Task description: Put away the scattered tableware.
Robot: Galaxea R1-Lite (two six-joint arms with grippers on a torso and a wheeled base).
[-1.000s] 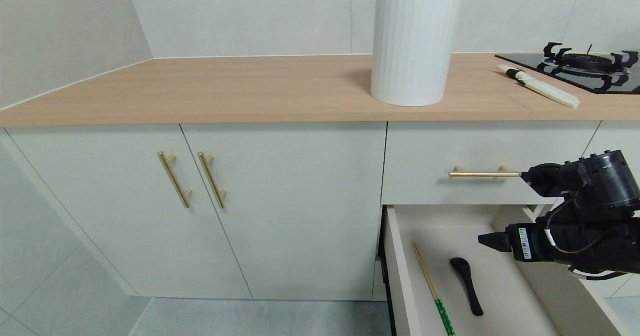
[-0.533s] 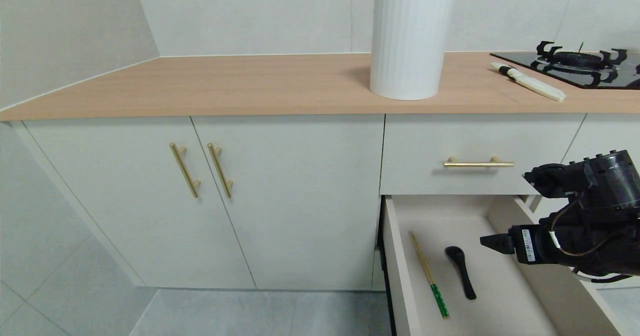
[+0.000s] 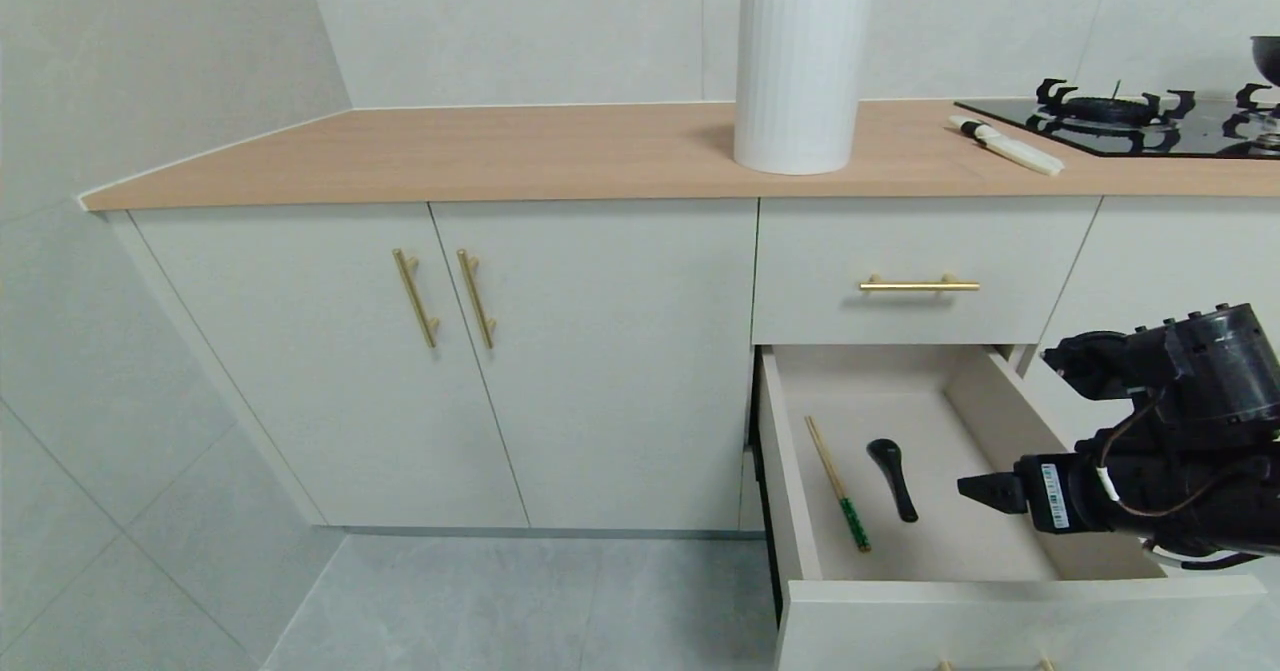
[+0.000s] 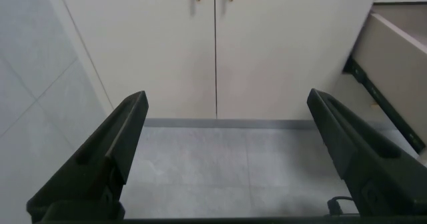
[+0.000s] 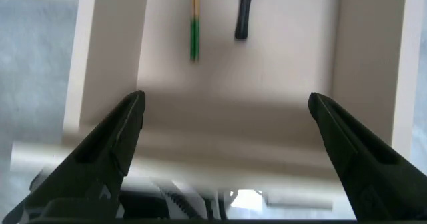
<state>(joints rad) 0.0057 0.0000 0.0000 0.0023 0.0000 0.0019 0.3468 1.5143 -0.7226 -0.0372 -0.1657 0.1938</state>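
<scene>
The lower drawer (image 3: 790, 491) stands pulled out, with a pair of green-tipped chopsticks (image 3: 838, 499) and a black spoon (image 3: 893, 466) lying on its floor. My right gripper (image 3: 1002, 421) hangs open and holds nothing, above the drawer's right side near its front. The right wrist view looks down between the gripper (image 5: 225, 101) fingers at the chopsticks (image 5: 195, 24) and spoon (image 5: 244, 14). A white-bladed knife (image 3: 1005, 146) lies on the countertop beside the stove. My left gripper (image 4: 227, 101) is open over the floor, facing the cabinet doors (image 4: 267, 44).
A tall white ribbed canister (image 3: 797, 76) stands on the wooden countertop (image 3: 500, 156). The gas stove (image 3: 1130, 121) is at the far right. Above the open drawer is a shut drawer with a gold handle (image 3: 918, 286). Grey tiled floor (image 3: 480, 601) lies left of the drawer.
The head camera has drawn back from the cabinet, so the drawer's front and more floor now show. Spoon and chopsticks lie unmoved in the drawer. The right gripper stays open.
</scene>
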